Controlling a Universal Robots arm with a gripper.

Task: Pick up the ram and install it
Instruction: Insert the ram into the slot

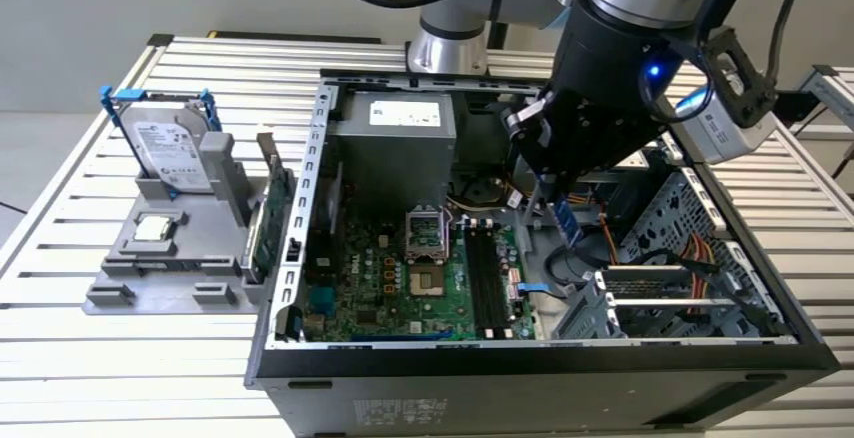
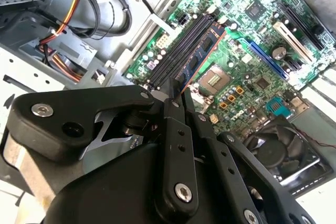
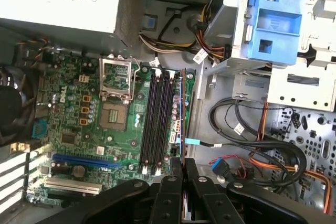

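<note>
The ram point(image 2: 202, 56) is a thin blue strip with black chips, held on edge inside the open computer case point(image 1: 534, 358). In the exterior view it hangs above the board, to the exterior view's right of the black memory slots point(image 1: 483, 278). In both wrist views it runs parallel to those slots; whether it touches one I cannot tell. The gripper point(image 2: 177, 94) has its black fingers closed tightly on one end of the strip.

The case also holds the green motherboard point(image 1: 387, 288) with its processor socket point(image 3: 114, 114), a grey power supply point(image 1: 394, 123), a metal drive cage point(image 1: 681, 298) and loose cables. On the table point(image 1: 134, 358), at the exterior view's left, a grey holder point(image 1: 147, 293) carries an upright hard drive point(image 1: 171, 153), a square silver processor chip point(image 1: 156, 226) and a green expansion card point(image 1: 274, 228) standing on edge.
</note>
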